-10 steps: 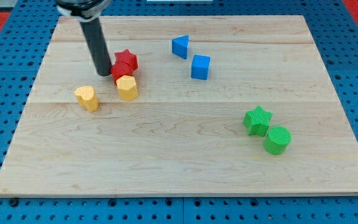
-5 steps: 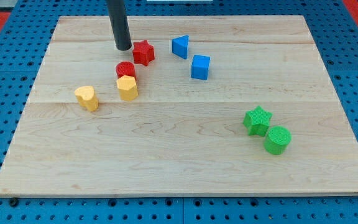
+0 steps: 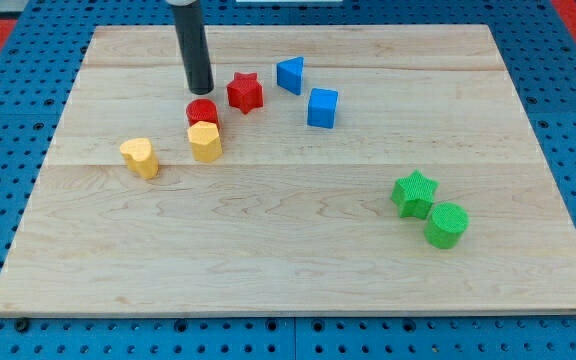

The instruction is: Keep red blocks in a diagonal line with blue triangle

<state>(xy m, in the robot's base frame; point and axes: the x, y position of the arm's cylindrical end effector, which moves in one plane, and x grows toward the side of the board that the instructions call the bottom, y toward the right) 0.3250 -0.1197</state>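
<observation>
The blue triangle lies near the view's top centre. The red star lies just left and below it, a small gap between them. The red cylinder lies further left and lower, touching the yellow hexagon beneath it. The three run in a rough diagonal from lower left to upper right. My tip stands just above the red cylinder and left of the red star, close to both.
A blue cube lies right of and below the blue triangle. A yellow heart-like block lies at the left. A green star and a green cylinder sit together at the lower right.
My tip pushed the red star up and right, away from the red cylinder and towards the blue triangle, then came back down a little to just above the red cylinder.
</observation>
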